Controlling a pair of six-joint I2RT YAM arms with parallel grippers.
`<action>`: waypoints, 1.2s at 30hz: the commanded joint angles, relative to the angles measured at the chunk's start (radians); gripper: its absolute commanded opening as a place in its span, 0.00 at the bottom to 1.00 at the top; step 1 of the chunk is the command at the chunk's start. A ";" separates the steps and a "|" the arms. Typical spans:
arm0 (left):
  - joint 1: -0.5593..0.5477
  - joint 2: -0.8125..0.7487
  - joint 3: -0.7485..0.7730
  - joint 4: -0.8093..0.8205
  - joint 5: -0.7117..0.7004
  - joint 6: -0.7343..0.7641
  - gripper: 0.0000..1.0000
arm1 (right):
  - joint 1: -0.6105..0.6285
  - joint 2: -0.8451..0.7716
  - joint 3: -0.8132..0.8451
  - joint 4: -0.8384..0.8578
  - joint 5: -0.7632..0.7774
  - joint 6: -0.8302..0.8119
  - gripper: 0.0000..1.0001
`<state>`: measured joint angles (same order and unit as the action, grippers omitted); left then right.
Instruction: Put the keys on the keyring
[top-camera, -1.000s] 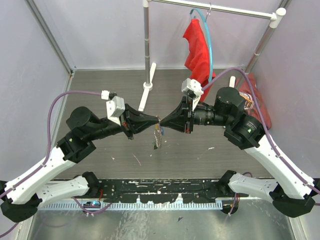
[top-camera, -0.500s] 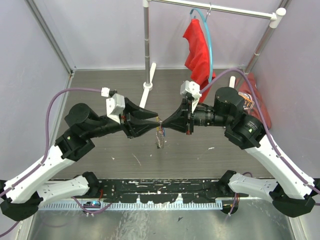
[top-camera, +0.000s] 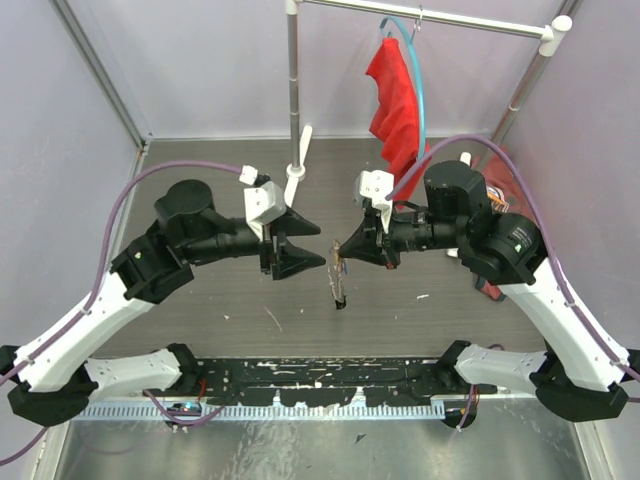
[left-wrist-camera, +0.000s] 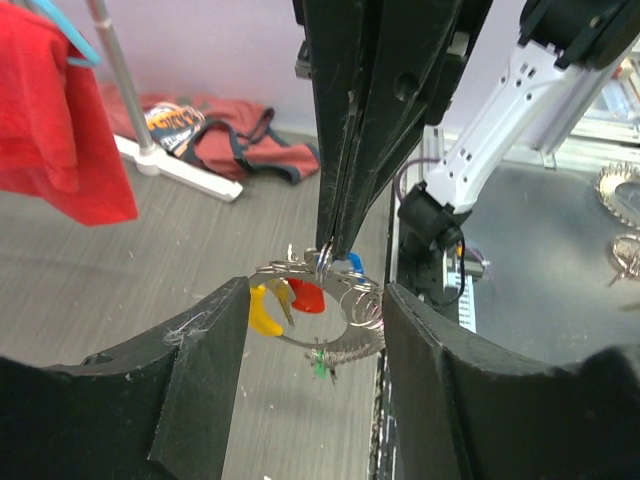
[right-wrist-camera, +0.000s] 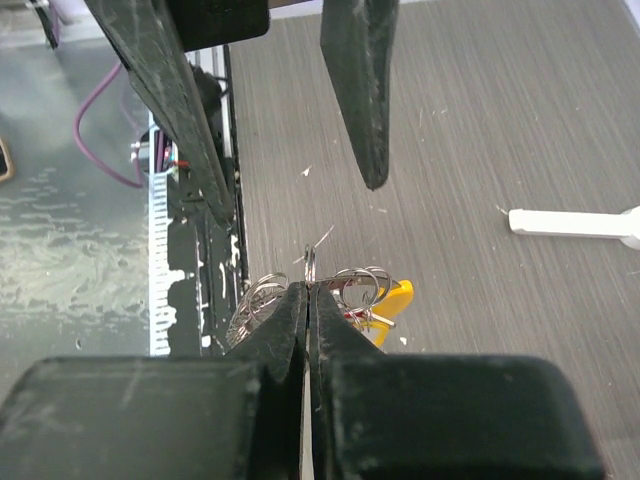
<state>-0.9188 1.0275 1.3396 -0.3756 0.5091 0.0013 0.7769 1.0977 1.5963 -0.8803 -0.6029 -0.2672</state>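
The right pincer (top-camera: 338, 252) is being kept tightly closed on the top of the thin grey metal keyring (left-wrist-camera: 350, 352), w/ the ring hanging free above the grey wood-grain counter (top-camera: 420, 310), approx. between the two arms. The small keys with yellow, red, blue and green plastic heads (left-wrist-camera: 262, 312) are being carried on the ring. The left pincer (top-camera: 318, 246) is partly open, just beside the ring, w/o touching it; nothing is being gripped by it.
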 joint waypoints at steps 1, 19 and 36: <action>0.000 0.034 0.038 -0.082 0.043 0.046 0.61 | 0.000 0.007 0.053 -0.067 -0.007 -0.061 0.01; 0.000 0.153 0.122 -0.141 0.165 0.082 0.43 | -0.001 0.008 0.047 -0.073 -0.020 -0.075 0.01; 0.000 0.181 0.134 -0.162 0.173 0.092 0.28 | 0.000 0.005 0.033 -0.053 -0.037 -0.072 0.01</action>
<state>-0.9188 1.2053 1.4292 -0.5278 0.6643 0.0822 0.7769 1.1172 1.6028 -0.9966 -0.6117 -0.3378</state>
